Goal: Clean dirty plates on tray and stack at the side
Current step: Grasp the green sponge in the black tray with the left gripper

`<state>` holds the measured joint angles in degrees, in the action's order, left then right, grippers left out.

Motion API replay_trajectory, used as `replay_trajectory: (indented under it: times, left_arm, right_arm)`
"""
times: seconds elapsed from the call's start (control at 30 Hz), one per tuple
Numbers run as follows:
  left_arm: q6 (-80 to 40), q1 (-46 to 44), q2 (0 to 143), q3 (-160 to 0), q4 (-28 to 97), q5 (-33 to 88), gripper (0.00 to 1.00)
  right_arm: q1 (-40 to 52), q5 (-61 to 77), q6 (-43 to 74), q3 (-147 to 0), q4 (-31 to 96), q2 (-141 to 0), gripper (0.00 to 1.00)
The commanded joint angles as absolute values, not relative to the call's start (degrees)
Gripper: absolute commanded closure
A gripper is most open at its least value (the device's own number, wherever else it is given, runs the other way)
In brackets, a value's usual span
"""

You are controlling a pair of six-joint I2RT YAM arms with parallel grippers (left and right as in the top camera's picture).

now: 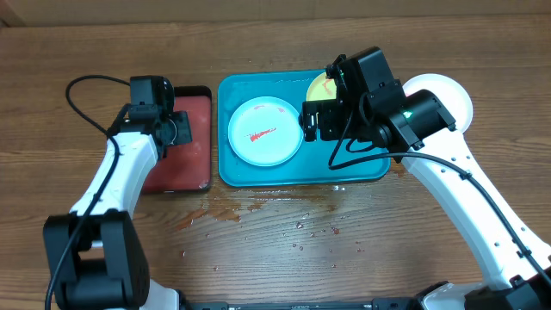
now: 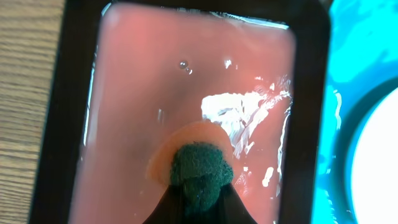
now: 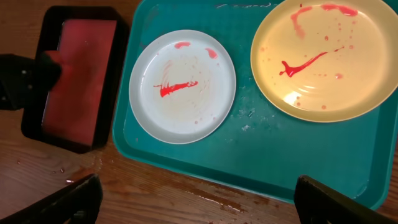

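The turquoise tray (image 1: 258, 175) (image 3: 273, 155) lies mid-table. On it sit a light blue plate (image 1: 264, 131) (image 3: 182, 86) with a red sauce streak, and a yellow-green plate (image 1: 320, 86) (image 3: 323, 56) smeared and spotted red, half hidden overhead by my right arm. A white plate (image 1: 452, 93) rests on the wood right of the tray, partly under that arm. My right gripper (image 1: 314, 120) (image 3: 199, 205) hovers open above the tray, holding nothing. My left gripper (image 1: 176, 129) (image 2: 199, 190) is shut on a dark green sponge (image 2: 200, 169), which touches the reddish liquid.
A smaller black-rimmed tray (image 1: 205, 138) (image 2: 308, 93) holding reddish liquid stands just left of the turquoise tray. Water streaks and drops (image 1: 258, 211) wet the wood in front of both trays. A black cable (image 1: 86, 95) loops beside the left arm.
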<state>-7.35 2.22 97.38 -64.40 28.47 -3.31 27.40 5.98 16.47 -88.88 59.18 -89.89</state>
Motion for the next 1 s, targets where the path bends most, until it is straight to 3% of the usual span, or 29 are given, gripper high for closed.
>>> replay_trajectory:
  times: [0.0, 0.63, 0.97]
  left_arm:
    - [-7.77, 1.96, 101.65, -64.27, 28.03, -2.59, 0.96]
    - [-9.26, 1.93, 106.43, -64.27, 25.30, -0.80, 0.96]
    - [-9.23, 1.93, 101.62, -64.62, 25.98, 2.85, 0.96]
  right_arm:
    - [27.20, 5.58, 16.23, -89.82, 58.83, -89.21, 0.00]
    - [27.20, 5.61, 16.25, -89.82, 58.35, -89.21, 0.00]
    - [27.18, 5.54, 16.23, -89.03, 58.61, -89.91, 0.00]
